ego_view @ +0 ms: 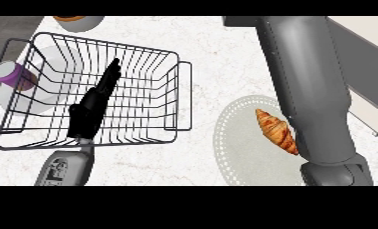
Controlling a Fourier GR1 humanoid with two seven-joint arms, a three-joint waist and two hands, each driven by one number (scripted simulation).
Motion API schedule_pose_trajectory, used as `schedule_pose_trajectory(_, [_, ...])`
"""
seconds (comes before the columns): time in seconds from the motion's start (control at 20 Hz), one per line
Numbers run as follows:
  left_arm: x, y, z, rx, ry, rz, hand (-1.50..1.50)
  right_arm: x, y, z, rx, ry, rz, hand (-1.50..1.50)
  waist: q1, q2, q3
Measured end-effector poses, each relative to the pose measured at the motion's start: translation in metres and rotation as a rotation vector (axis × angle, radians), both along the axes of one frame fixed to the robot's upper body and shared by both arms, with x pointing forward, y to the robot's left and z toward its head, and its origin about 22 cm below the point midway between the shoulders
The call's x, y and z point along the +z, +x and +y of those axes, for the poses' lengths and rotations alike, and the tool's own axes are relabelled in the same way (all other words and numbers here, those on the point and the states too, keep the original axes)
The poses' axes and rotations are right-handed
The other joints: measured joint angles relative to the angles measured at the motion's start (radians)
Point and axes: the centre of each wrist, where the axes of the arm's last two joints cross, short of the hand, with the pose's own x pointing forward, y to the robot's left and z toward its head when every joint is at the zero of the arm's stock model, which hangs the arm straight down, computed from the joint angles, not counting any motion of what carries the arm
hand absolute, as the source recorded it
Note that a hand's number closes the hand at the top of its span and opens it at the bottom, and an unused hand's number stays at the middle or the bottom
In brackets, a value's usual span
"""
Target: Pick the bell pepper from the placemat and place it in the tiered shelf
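A round pale placemat point(240, 145) lies on the counter at the right, and a golden-brown croissant point(276, 131) rests on its right part. I see no bell pepper. The black wire basket of the tiered shelf point(159, 53) stands at the left. My left hand point(94, 104) is open, fingers straight and pointing away from me, held over the basket's middle. My right forearm point(306, 83) crosses the right side of the view and covers the placemat's right edge; its hand does not show.
A white container with a purple top point(15, 75) sits behind the basket's left wires. A bowl with something orange point(77, 21) is at the top left. A pale ledge point(362, 38) runs along the far right.
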Motion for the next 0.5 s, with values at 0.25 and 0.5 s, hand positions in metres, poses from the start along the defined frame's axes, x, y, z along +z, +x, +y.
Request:
schedule_pose_trajectory(0.25, [0.0,-0.003,0.0,-0.001,0.003,-0.001,0.0,0.014,0.004,-0.022,-0.075,-0.023,-0.014,1.5,-0.003,0.0,0.0])
schedule_pose_trajectory(0.5, [0.0,0.001,-0.001,0.004,0.003,-0.006,0.0,0.024,0.005,-0.04,-0.126,-0.041,-0.017,1.5,-0.007,0.0,0.001])
